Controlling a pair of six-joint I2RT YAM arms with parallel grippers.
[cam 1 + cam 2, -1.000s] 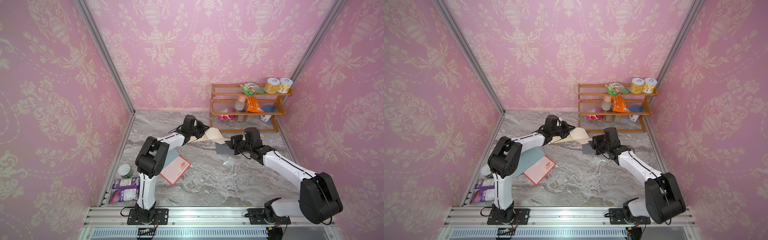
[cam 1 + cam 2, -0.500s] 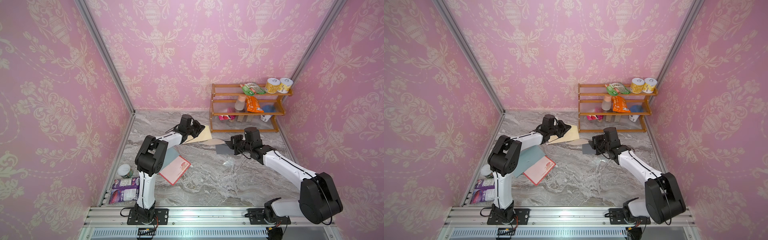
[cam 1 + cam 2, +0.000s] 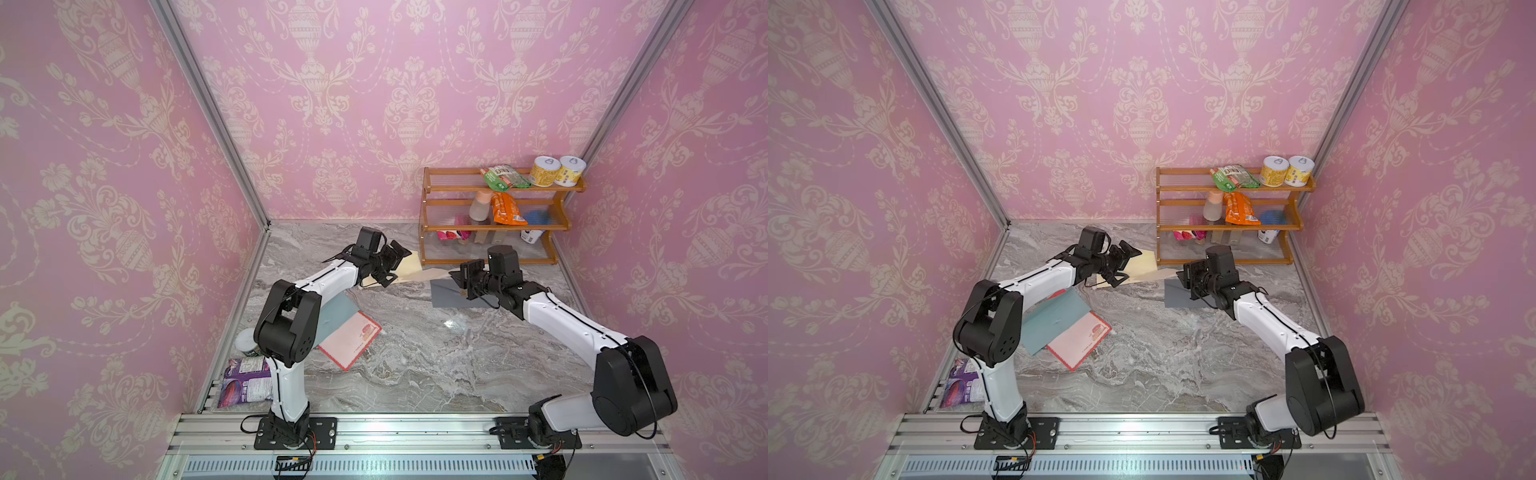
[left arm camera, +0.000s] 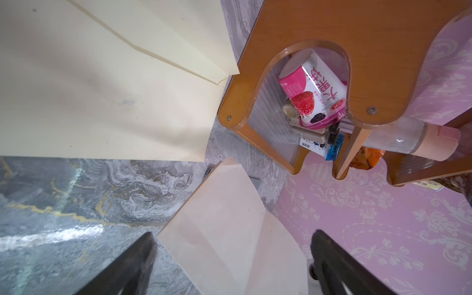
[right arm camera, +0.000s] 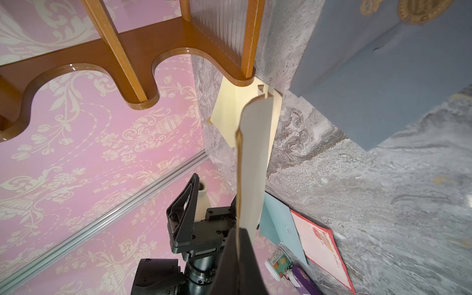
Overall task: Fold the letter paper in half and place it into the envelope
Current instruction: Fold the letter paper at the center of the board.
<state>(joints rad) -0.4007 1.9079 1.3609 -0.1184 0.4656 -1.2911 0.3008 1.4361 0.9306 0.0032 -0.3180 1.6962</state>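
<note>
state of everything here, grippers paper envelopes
left gripper: open, gripping nothing
right gripper: shut on the letter paper
cream envelope: flat on the table, not gripped
letter paper: folded, held by one end, not in the cream envelope
grey envelope: flat on the table
teal envelope: flat on the table
pink card: flat, against the teal envelope

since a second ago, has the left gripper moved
Yes. The left gripper has drawn slightly back from the wooden shelf, and its fingers have spread open.

One letter paper [image 5: 252,163], perhaps four envelopes [image 3: 446,296]
</note>
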